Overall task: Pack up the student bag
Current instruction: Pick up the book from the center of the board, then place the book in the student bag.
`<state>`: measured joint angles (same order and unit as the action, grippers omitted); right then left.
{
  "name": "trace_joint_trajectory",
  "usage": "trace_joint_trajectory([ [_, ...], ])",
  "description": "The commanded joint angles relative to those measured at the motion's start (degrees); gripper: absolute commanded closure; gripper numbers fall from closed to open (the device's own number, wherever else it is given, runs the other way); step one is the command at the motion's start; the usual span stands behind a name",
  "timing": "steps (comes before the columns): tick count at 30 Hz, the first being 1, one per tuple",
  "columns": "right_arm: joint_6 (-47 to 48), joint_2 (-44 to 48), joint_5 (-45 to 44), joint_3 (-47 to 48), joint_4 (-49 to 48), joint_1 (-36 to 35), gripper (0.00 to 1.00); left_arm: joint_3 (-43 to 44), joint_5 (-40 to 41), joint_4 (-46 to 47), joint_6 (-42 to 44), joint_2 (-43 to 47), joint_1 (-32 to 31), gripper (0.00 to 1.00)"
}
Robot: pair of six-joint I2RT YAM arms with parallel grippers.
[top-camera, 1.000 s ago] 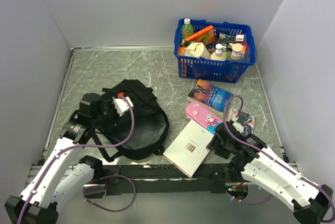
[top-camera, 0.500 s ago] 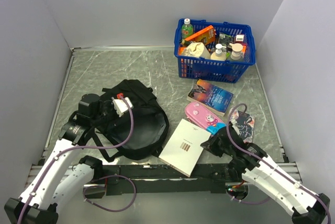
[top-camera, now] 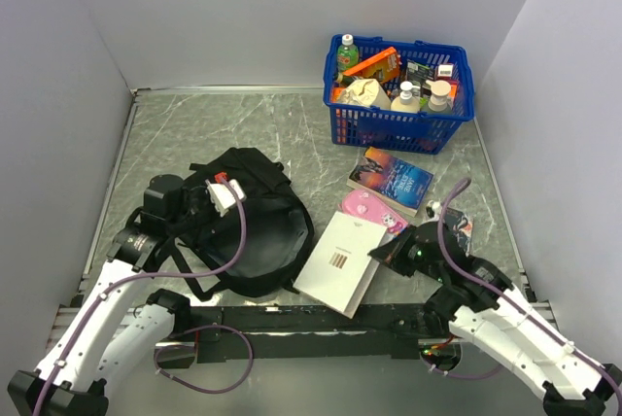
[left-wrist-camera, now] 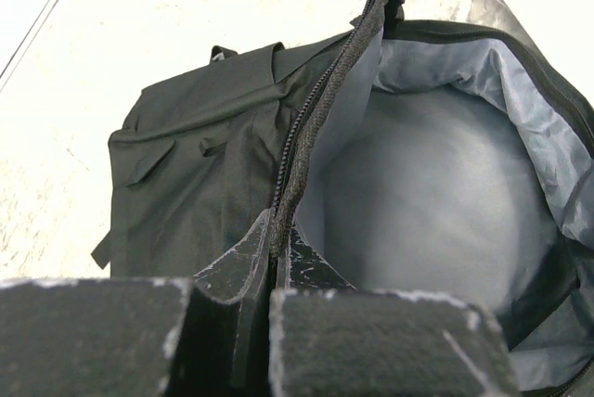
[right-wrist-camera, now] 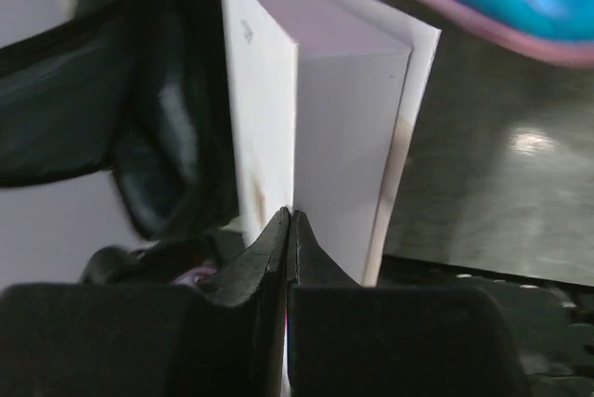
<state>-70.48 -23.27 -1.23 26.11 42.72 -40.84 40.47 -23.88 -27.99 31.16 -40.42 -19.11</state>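
Observation:
The student bag (top-camera: 260,241), a black backpack, lies open at the near left, and its grey lining (left-wrist-camera: 436,193) faces up. My left gripper (top-camera: 201,204) is shut on the zip edge of the bag's opening (left-wrist-camera: 316,109), with its fingertips (left-wrist-camera: 276,230) pinching the rim. A white book (top-camera: 340,259) lies tilted just right of the bag, its right side raised. My right gripper (top-camera: 388,253) is shut on that raised edge. In the right wrist view the jaws (right-wrist-camera: 290,219) meet on the thin edge of the white book (right-wrist-camera: 348,119).
A pink pencil case (top-camera: 374,208) lies just behind the white book. Behind it is a colourful book (top-camera: 394,178), and to its right a dark booklet (top-camera: 455,227). A blue basket (top-camera: 398,130) of groceries stands at the back right. Walls close in on three sides.
My right gripper went from open to shut on the white book's right edge. It moved up and left, and the book shifted toward the bag and tipped up. The left arm held still.

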Motion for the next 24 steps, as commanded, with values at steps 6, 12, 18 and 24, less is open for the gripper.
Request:
trace_joint_trajectory([
  [6,5.18,-2.14,7.21,13.09,-6.06,-0.03,1.00,-1.45,0.94,6.10,-2.24,1.93,0.39,0.99],
  [12,0.87,-1.25,10.37,10.11,-12.65,-0.03,1.00,-0.92,0.59,6.98,-3.12,1.84,0.39,0.99],
  [18,-5.80,-5.11,14.59,3.70,-28.28,-0.03,1.00,-0.48,-0.90,9.52,-6.45,2.19,0.39,0.99],
  [24,-8.44,-15.47,16.61,3.16,-37.26,-1.35,1.00,0.75,-0.91,15.50,-9.62,2.10,0.04,0.99],
])
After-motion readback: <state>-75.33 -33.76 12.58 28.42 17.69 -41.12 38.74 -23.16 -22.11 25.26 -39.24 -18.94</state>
